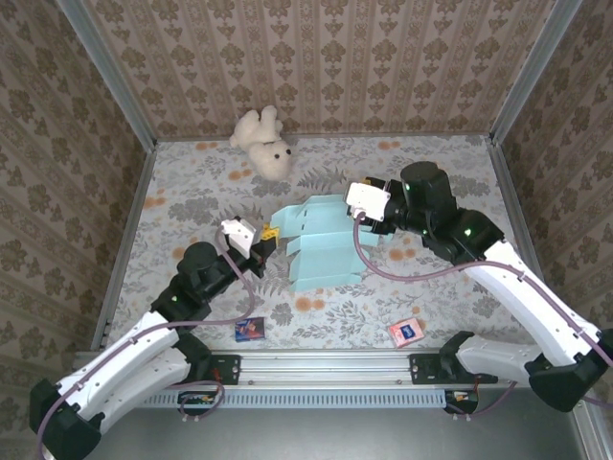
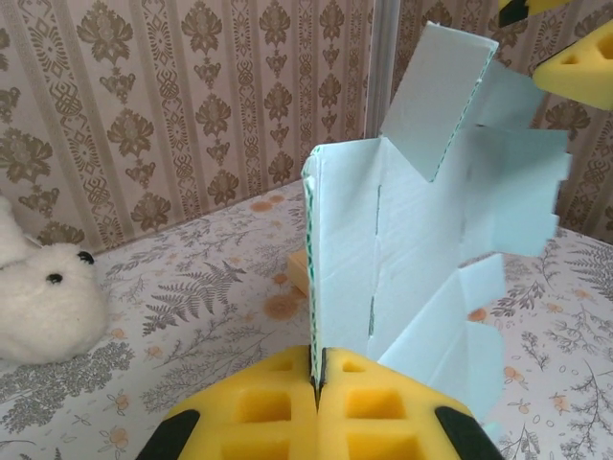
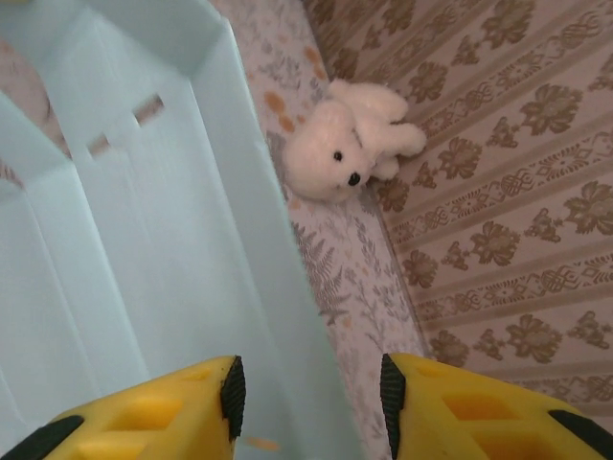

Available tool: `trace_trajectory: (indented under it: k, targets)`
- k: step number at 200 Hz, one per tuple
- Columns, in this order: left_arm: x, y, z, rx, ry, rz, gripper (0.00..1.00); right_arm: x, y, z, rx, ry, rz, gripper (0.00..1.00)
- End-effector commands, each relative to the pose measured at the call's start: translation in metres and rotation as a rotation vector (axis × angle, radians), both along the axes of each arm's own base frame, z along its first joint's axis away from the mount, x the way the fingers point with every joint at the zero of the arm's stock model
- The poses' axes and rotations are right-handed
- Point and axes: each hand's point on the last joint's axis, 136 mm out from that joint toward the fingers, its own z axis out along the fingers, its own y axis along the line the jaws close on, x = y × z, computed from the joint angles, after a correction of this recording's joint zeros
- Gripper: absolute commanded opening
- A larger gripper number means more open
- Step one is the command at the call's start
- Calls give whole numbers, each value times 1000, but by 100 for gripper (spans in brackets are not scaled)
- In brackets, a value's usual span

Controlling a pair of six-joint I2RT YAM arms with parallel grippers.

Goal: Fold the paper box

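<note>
The left gripper [image 2: 316, 376] has its yellow fingers [image 2: 259, 407] pressed together, pinching the lower edge of one panel of the box [image 2: 402, 259]. In the left wrist view that panel stands nearly upright from the pinch, with more flaps fanning out to the right and one tall flap tilting up above them. From the top view the left gripper [image 1: 266, 237] meets the box [image 1: 321, 244] at its left side.

The right gripper [image 3: 311, 383] has its jaws spread. A long edge of the box [image 3: 144, 240] runs down into the gap between the two yellow fingers [image 3: 177, 407]. The panel lies close to the left finger, but I cannot tell whether either finger touches it. From the top view the right gripper [image 1: 356, 213] sits at the far right corner of the box.

The box is pale blue, partly unfolded, and lies near the middle of the table [image 1: 192, 187], between the two grippers, with some panels raised.

A white plush toy [image 1: 265, 142] lies at the far side of the table by the patterned wall [image 1: 316, 57], well apart from the box. It also shows in the left wrist view [image 2: 43, 297] and the right wrist view [image 3: 350, 139].

Two small cards lie near the front edge: a blue card [image 1: 250, 329] toward the left, a red card [image 1: 406, 332] toward the right.
</note>
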Motion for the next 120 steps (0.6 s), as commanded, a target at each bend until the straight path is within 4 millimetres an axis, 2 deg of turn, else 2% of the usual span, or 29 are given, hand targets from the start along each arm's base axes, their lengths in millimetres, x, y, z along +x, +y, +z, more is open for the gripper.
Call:
trace_trajectory:
  k: [1, 24, 67, 120]
  targets:
    - [-1, 2, 8, -9, -55, 10, 0, -13, -11, -20, -176, 55, 119, 45]
    - [-2, 0, 6, -7, -51, 5, 0, -6, -14, -21, -195, 70, 121, 45]
    - [0, 3, 6, -5, -55, 27, 0, -2, -2, -25, -201, 144, 177, 44]
    - [0, 1, 3, -1, -53, 25, 0, 9, 3, -32, -227, 164, 186, 40]
